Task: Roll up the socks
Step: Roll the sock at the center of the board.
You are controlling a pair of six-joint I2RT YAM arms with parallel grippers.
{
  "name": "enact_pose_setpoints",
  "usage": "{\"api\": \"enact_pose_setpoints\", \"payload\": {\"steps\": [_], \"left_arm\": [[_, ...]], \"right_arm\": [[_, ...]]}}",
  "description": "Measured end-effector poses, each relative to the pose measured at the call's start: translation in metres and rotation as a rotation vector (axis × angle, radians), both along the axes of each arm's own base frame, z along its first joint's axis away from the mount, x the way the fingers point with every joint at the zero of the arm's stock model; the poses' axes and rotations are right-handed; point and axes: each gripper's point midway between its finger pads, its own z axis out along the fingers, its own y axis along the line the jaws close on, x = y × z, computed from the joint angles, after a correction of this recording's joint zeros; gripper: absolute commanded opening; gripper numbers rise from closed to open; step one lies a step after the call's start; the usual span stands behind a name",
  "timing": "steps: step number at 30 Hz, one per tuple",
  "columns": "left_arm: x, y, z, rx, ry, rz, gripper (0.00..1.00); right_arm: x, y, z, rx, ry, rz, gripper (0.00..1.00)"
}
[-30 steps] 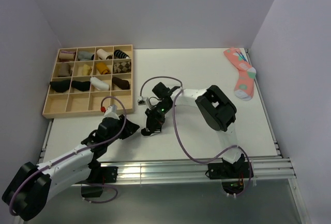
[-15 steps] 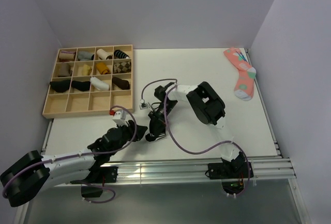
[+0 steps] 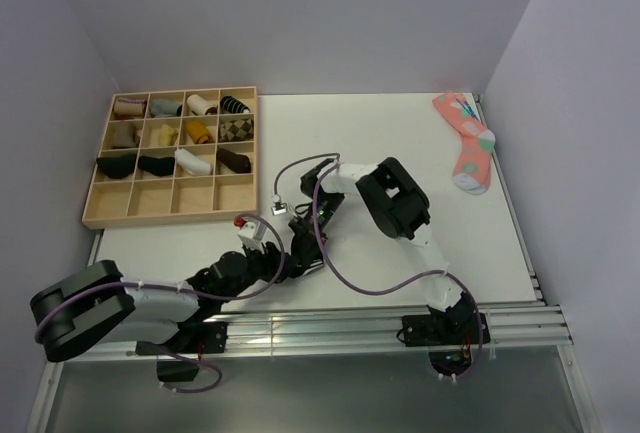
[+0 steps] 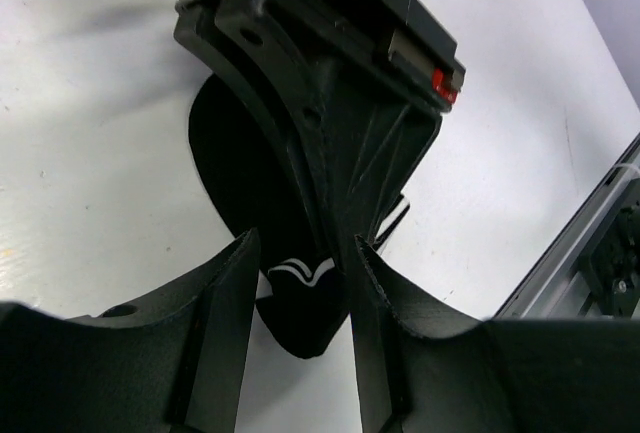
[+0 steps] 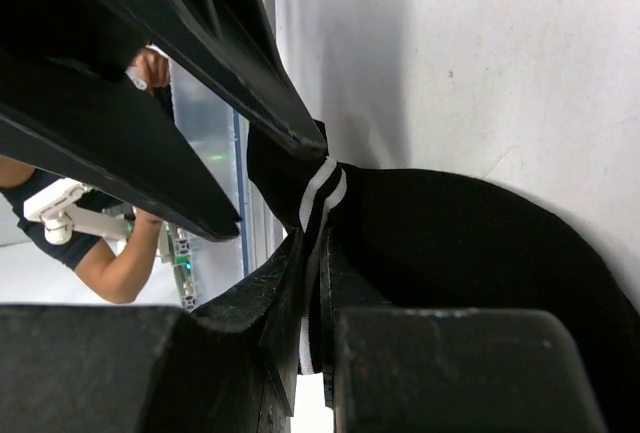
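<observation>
Right gripper (image 5: 318, 253) clamped tight on the sock (image 5: 480, 243) at its striped cuff, anchoring it on the table (image 5: 480, 53), lower centre of the top view; left gripper (image 4: 300, 268) parted, gripping nothing, straddling the sock's striped end; likely lining up the roll.
</observation>
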Motion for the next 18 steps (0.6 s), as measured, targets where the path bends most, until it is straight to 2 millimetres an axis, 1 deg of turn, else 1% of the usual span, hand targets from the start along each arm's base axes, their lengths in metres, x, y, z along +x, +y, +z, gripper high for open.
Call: {"api": "enact_pose_setpoints", "payload": {"steps": [10,17,18], "left_arm": [[-0.009,-0.010,-0.014,0.019,0.018,-0.059,0.45],[-0.011,-0.013,-0.015,0.016,0.020,-0.072,0.44],[-0.011,-0.013,-0.015,0.015,0.020,-0.073,0.43]], "right_arm": [[0.010,-0.003,0.000,-0.021,0.014,-0.043,0.04],[0.013,-0.004,0.000,-0.031,0.022,-0.060,0.04],[0.013,-0.004,0.000,-0.031,0.022,-0.061,0.03]]}}
